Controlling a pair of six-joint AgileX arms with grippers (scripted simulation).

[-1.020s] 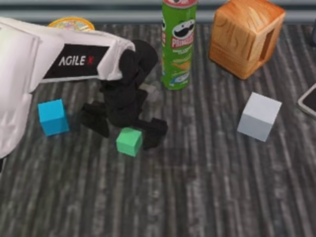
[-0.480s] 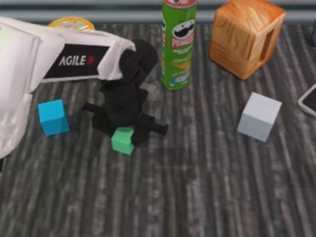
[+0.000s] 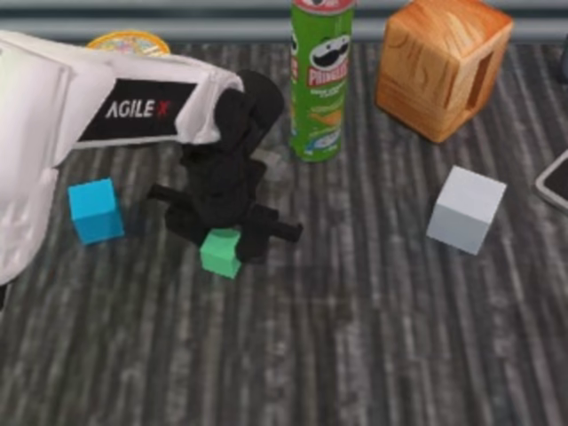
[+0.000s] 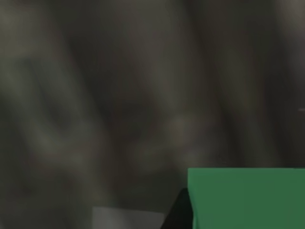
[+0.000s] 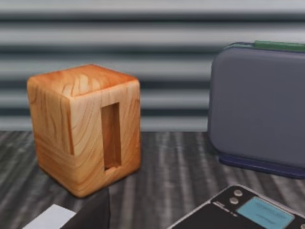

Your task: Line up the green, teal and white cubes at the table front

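The small green cube (image 3: 220, 253) sits left of centre on the streaked dark table (image 3: 355, 355). My left gripper (image 3: 223, 240) stands over it, shut on it, a black finger pressed against each side. In the left wrist view the green cube (image 4: 248, 198) fills the near corner. The teal cube (image 3: 95, 209) rests at the left, clear of the arm. The white cube (image 3: 466, 209) lies at the right; a corner of it (image 5: 50, 217) shows in the right wrist view. My right arm is outside the top view.
A green Pringles can (image 3: 320, 80) stands just behind the left gripper. An orange wooden box (image 3: 439, 62) sits at the back right. A dark device (image 3: 557, 177) lies at the right edge, and a grey-blue case (image 5: 259, 105) stands behind it. A yellow-rimmed round object (image 3: 129, 42) is at the back left.
The left gripper's fingers, spread wide a second ago, came together on the green cube, which shifted slightly left. Nothing has moved in the last half second.
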